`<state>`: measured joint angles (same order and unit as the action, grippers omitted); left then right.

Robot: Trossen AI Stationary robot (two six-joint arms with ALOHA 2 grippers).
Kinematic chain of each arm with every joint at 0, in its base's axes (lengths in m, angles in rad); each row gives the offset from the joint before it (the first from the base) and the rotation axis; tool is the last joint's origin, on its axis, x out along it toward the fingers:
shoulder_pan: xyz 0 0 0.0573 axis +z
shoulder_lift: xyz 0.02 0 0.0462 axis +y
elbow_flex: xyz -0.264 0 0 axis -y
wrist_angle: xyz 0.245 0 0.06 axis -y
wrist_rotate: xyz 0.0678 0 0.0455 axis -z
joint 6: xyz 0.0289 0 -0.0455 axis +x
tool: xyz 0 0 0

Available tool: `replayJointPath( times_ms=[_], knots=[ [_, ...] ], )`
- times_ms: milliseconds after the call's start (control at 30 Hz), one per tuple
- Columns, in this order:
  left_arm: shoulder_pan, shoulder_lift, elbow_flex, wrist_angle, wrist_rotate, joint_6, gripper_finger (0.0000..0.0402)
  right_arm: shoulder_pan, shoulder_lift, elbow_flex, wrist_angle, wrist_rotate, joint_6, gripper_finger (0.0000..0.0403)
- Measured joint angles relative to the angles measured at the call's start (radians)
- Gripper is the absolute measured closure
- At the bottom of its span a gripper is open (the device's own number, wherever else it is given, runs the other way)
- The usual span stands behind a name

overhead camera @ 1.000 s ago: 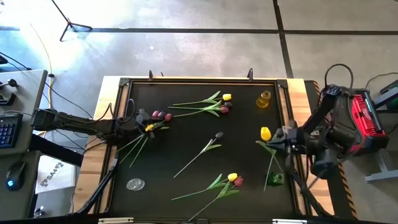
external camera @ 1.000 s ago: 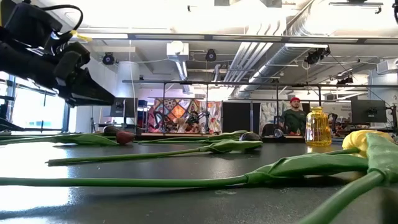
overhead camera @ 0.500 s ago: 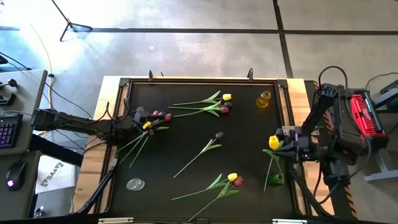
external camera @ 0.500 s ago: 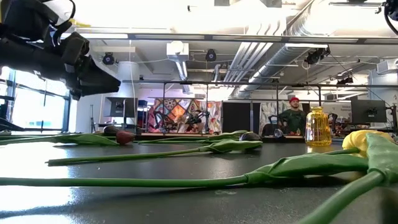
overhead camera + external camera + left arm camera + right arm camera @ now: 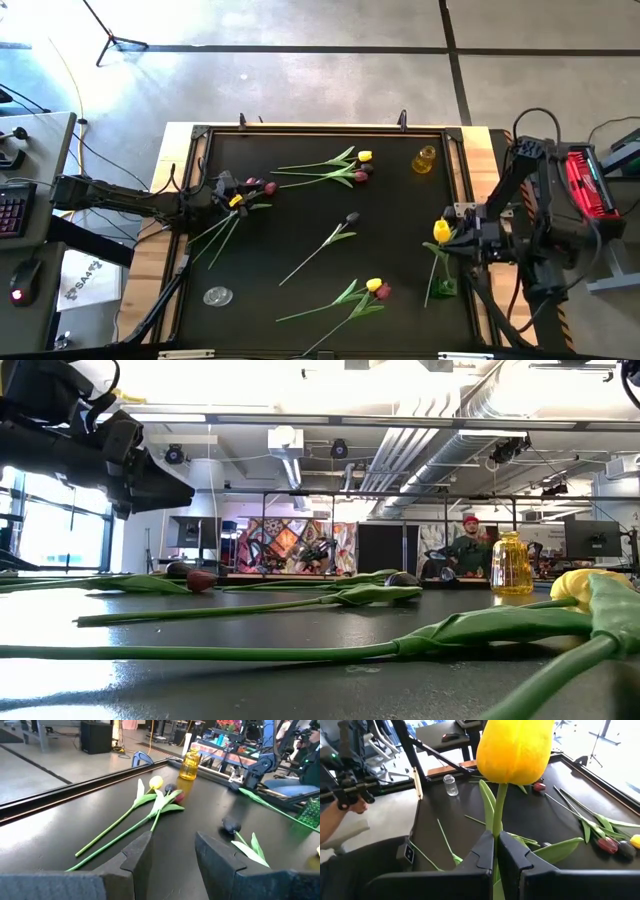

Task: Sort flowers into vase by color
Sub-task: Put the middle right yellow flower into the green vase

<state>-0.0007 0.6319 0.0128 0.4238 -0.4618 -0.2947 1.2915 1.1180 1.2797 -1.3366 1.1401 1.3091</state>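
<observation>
My right gripper [image 5: 452, 241] is shut on a yellow tulip [image 5: 441, 230] near the table's right edge, above a green vase [image 5: 443, 287]. In the right wrist view its head [image 5: 515, 745] stands above my fingers. My left gripper [image 5: 232, 196] is open and raised over a bunch of pink and dark tulips [image 5: 258, 185] lying at the table's left. The left wrist view shows its fingertips [image 5: 172, 855] apart with nothing between them. More tulips lie flat on the mat: three near the far edge [image 5: 345, 170], a dark one mid-table [image 5: 335, 238], two near the near edge [image 5: 372, 288]. My right gripper pinches the yellow tulip's stem [image 5: 496, 832] between its two fingers, a short way below the head, where the leaves branch off. The fingers come level from the table's right and lie across the stem. The tulip stands upright with its head up; its lower stem [image 5: 432, 285] runs down beside the green vase.
A yellow vase [image 5: 425, 160] stands near the far right corner and a clear vase [image 5: 218, 296] near the near left corner. The black mat has a raised frame [image 5: 330, 130]. In the low view a person [image 5: 470, 545] sits far behind the table.
My right gripper, shut on the yellow tulip, has moved a little toward the table's right and near edges, carrying the head with it. My left gripper has risen and shifted slightly toward the far edge over the left bunch.
</observation>
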Motion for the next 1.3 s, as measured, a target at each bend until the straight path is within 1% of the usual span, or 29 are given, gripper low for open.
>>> replayJointPath(
  times_ms=[100,333,500,600,733,933,1033,1133,1200,1300],
  knots=[
    [0.0,0.0,0.0,-0.002,0.0,0.0,0.0268,0.0,0.028,0.0,-0.03,-0.021,0.037,0.0403],
    [0.0,0.0,0.0,-0.017,0.0,-0.009,0.0268,0.0,0.1,0.0,-0.147,-0.039,0.193,0.0403],
    [0.0,0.0,0.0,-0.016,0.0,-0.009,0.0268,0.0,0.127,0.0,-0.171,-0.072,0.271,0.0403],
    [0.0,0.0,0.0,-0.016,0.001,-0.009,0.0268,-0.002,0.133,0.0,-0.178,-0.119,0.335,0.0403],
    [0.0,0.0,0.0,-0.014,-0.02,-0.026,0.0268,-0.002,0.132,-0.002,-0.24,-0.227,0.556,0.0402],
    [0.0,0.0,0.0,-0.008,-0.034,-0.033,0.0268,-0.015,0.123,-0.006,-0.235,-0.334,0.599,0.0401],
    [0.0,0.0,0.0,-0.007,-0.067,-0.045,0.0268,-0.023,0.121,-0.006,-0.235,-0.418,0.614,0.0382],
    [0.0,0.0,0.0,-0.007,-0.072,-0.044,0.0268,-0.032,0.119,-0.006,-0.234,-0.494,0.624,0.0343],
    [0.0,0.0,0.0,-0.008,-0.072,-0.042,0.0268,-0.035,0.112,-0.006,-0.234,-0.525,0.638,0.0314],
    [0.0,0.0,0.0,-0.008,-0.072,-0.036,0.0268,-0.035,0.095,-0.006,-0.234,-0.535,0.656,0.0275]
  ],
)
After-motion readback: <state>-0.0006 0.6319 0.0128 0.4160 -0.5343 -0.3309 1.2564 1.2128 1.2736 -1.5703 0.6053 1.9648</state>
